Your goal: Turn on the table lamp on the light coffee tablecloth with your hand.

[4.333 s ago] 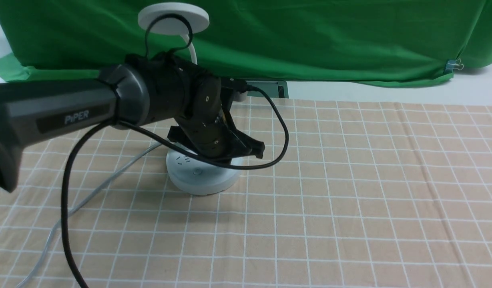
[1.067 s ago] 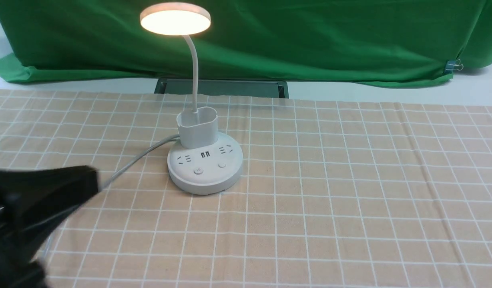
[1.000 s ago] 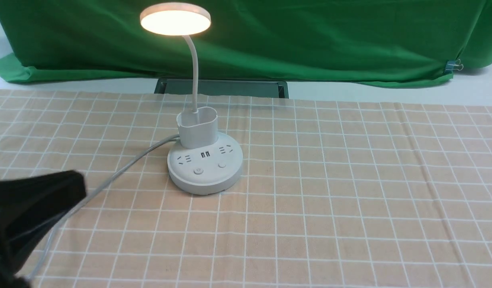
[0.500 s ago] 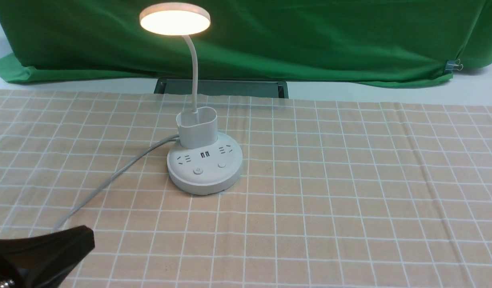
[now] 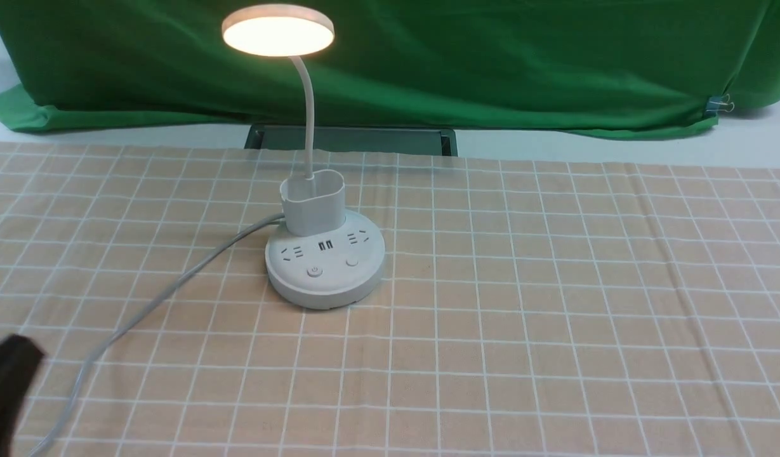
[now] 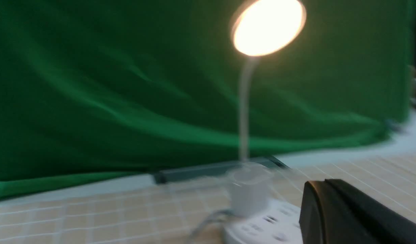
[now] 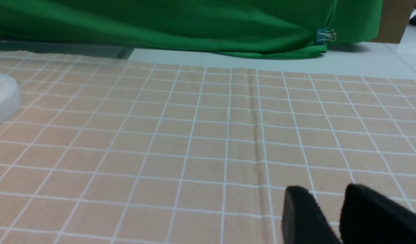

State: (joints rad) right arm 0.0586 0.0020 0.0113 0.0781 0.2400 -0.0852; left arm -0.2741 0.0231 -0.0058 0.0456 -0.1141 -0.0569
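The table lamp stands on the light coffee tablecloth, left of its middle, with its disc head glowing warm. The hand, my left gripper, shows only as a dark tip at the front left corner, far from the base. In the blurred left wrist view its fingers press together, shut on nothing, with the lit head and base beyond. My right gripper hovers low over bare cloth with a narrow gap between its fingers. The base edge lies far off.
The lamp's grey cord runs from the base across the cloth to the front left corner. A green backdrop hangs behind, held by a binder clip. A dark flat bar lies just past the cloth's far edge.
My left arm has pulled back from over the lamp base to the front left corner, nearly out of the front view. The lamp head went from dark to lit.
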